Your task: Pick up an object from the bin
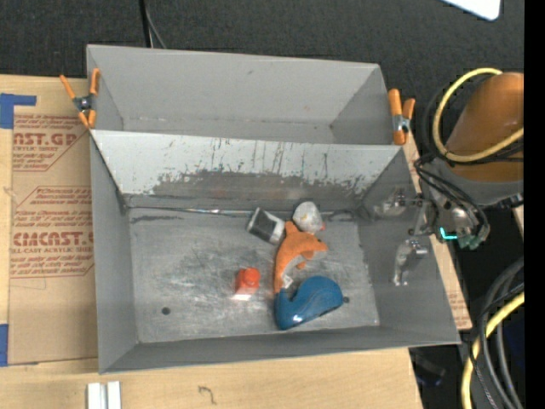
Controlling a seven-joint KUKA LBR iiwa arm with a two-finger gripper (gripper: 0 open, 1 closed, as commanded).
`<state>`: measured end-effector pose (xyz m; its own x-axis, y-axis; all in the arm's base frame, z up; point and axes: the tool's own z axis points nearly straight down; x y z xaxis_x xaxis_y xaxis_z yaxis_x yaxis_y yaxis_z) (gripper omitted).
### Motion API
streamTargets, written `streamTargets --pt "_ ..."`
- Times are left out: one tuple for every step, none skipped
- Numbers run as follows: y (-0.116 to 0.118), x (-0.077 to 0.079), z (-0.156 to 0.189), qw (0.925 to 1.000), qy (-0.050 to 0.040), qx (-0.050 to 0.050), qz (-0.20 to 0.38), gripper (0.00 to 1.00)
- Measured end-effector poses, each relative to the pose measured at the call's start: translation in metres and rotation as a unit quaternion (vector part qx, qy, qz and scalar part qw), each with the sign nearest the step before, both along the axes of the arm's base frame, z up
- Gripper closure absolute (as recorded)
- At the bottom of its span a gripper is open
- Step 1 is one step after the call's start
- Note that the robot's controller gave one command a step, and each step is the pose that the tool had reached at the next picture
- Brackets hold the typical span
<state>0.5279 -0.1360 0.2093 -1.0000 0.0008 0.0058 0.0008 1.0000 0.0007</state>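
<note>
Hovering over the bin's [230, 83] right wall, our end effector [404, 241] may be open or closed; we cannot tell. The pick isn't started: blue lump [306, 303] and orange toy [298, 250] lie well apart from it.

1. A blue rounded object [308, 301] is noted at the front of the bin [213, 83] floor.
2. An orange floppy piece [295, 252] is seen just behind it, apparently touching.
3. A white crumpled lump [308, 216] and a dark cylinder [266, 224] are recorded by the back wall.
4. A small red-and-white item [246, 281] is found left of the orange piece, apart.
</note>
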Motion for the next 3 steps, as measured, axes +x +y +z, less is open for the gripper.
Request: streamTargets --pt "0.001 0.002 0.004 1.0 -0.0038 -0.001 0.001 0.0" --pt "0.011 -0.019 -0.047 0.9998 -0.0065 -0.001 0.02 0.0" --pt "0.027 -0.026 -0.07 0.9933 -0.0006 0.001 0.116 0.0"
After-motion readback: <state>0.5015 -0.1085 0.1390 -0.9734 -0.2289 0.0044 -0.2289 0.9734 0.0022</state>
